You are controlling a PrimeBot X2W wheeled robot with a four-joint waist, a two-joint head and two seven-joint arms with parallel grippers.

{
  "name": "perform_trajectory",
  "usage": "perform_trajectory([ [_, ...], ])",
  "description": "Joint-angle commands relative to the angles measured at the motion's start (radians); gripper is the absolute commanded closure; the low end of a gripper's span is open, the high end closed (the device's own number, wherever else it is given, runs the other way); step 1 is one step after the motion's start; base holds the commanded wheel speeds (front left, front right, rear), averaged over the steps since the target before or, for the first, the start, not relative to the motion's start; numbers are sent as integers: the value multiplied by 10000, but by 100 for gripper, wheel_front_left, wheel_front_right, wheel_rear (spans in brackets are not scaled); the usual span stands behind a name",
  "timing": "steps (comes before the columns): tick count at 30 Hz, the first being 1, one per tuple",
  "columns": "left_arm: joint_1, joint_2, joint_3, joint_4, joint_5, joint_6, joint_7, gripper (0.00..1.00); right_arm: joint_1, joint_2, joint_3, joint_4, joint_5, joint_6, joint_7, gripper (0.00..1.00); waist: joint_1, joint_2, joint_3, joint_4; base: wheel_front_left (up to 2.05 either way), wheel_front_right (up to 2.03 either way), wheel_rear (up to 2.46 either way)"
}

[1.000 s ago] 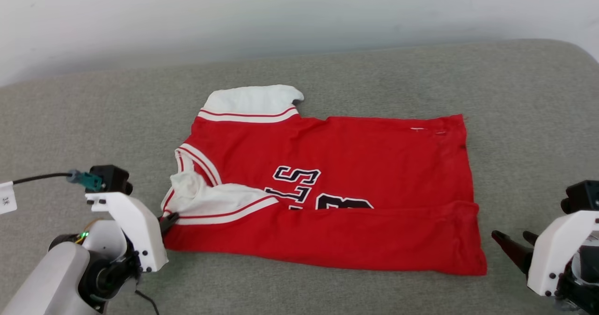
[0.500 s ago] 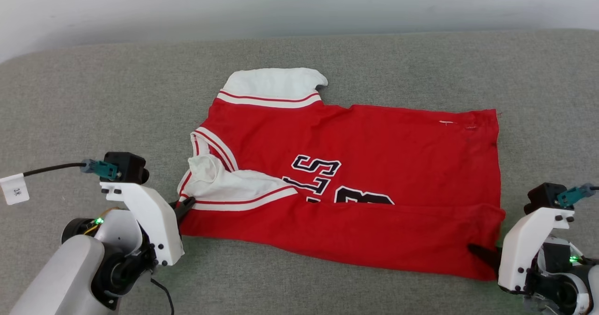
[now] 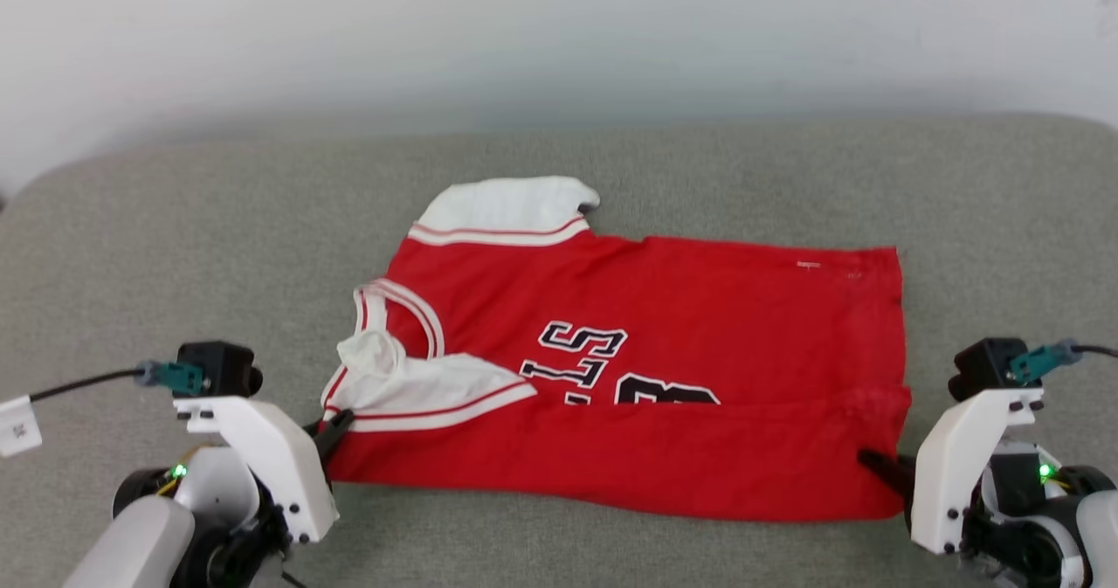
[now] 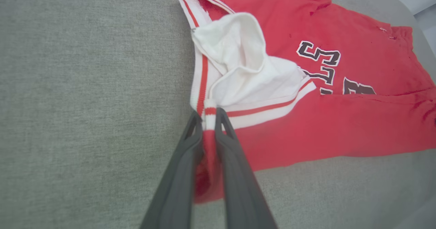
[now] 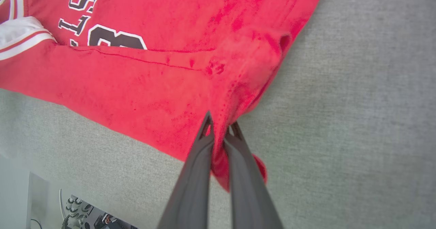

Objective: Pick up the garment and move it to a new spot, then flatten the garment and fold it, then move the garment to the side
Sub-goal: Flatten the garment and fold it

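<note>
The left gripper [image 4: 208, 114] pinched the striped near corner of the shirt [image 3: 664, 308]; the right gripper [image 5: 220, 123] was clamped on its red hem corner. The shirt lay on the grey cushion [image 3: 175, 247], spread beyond both fingertips. Lifting both corners together, level and taut, would likely carry the fold across cleanly.

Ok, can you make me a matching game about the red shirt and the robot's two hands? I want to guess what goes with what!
Things:
1. left gripper
2. right gripper
3. far sleeve
4. letters

Descriptions:
A. black with white outlines
B. shut on the shirt's plain red corner
C. white, lying flat
D. shut on the striped trim

Pairs: 1-D, 2-B, 3-C, 4-A
</note>
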Motion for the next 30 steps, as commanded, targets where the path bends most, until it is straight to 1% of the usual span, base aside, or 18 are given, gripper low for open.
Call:
perform_trajectory([
  [1, 277, -36, 85, -84, -73, 70, -141, 100, 251, -82, 80, -96, 47, 21, -46, 100, -1, 0, -556, 35, 0, 0, 0],
  [5, 1029, 49, 150, -403, -97, 391, -300, 100, 725, -160, 113, -325, 93, 21, 16, 100, -1, 0, -1231, 152, 0, 0, 0],
  [7, 1462, 203, 259, -655, -118, 623, -357, 100, 960, -171, 61, -469, 72, 21, 92, 100, -1, 0, -1401, 214, 0, 0, 0],
  [12, 2567, 334, 389, -1393, -298, 1152, -309, 100, 1581, -127, -69, -682, 89, 12, 259, 100, -1, 0, -1627, 360, 0, 0, 0],
  [16, 3012, 319, 342, -1559, -358, 1328, -271, 100, 1881, -72, -130, -579, -10, 12, 200, 100, -1, 0, -1623, 447, 0, 0, 0],
  [17, 3099, 221, 340, -1524, -407, 1402, -323, 100, 1962, -26, -141, -518, 13, 12, 117, 96, -1, 0, -1609, 465, 0, 0, 0],
  [18, 3169, 98, 308, -1467, -473, 1415, -353, 100, 2023, -28, -111, -435, -24, 12, 48, 68, -1, 0, -1586, 483, 0, 0, 0],
  [19, 3204, -8, 275, -1367, -520, 1436, -346, 96, 2093, -4, -102, -323, -17, 12, -40, 17, -1, 0, -1563, 498, 0, 0, 0],
  [20, 3173, -93, 244, -1256, -527, 1427, -375, 64, 2134, 18, -69, -254, -2, 12, -229, 0, -1, 0, -1535, 507, 0, 0, 0],
  [21, 3099, -180, 236, -1127, -534, 1414, -443, 0, 2154, 3, -32, -172, -40, 12, -432, 0, -1, 0, -1507, 510, 0, 0, 0],
  [24, 2867, -387, 245, -770, -428, 1342, -751, 0, 2158, -96, 214, -204, -81, 12, -1245, 0, -1, 0, -1489, 424, 0, 0, 0],
  [26, 2719, -429, 328, -645, -268, 1327, -1108, 0, 2187, -171, 345, -380, -228, 12, -2036, 0, -1, 0, -1500, 310, 0, 0, 0],
  [27, 2516, -437, 499, -562, 20, 1448, -1679, 0, 2194, -265, 363, -667, -580, 12, -3268, 0, -1, 0, -1557, 130, 0, 0, 0],
  [30, 2184, -392, 654, -641, 343, 1533, -2164, 0, 2132, -79, 198, -957, -981, 12, -4399, 0, -1, 0, -1601, -61, 0, 0, 0],
])
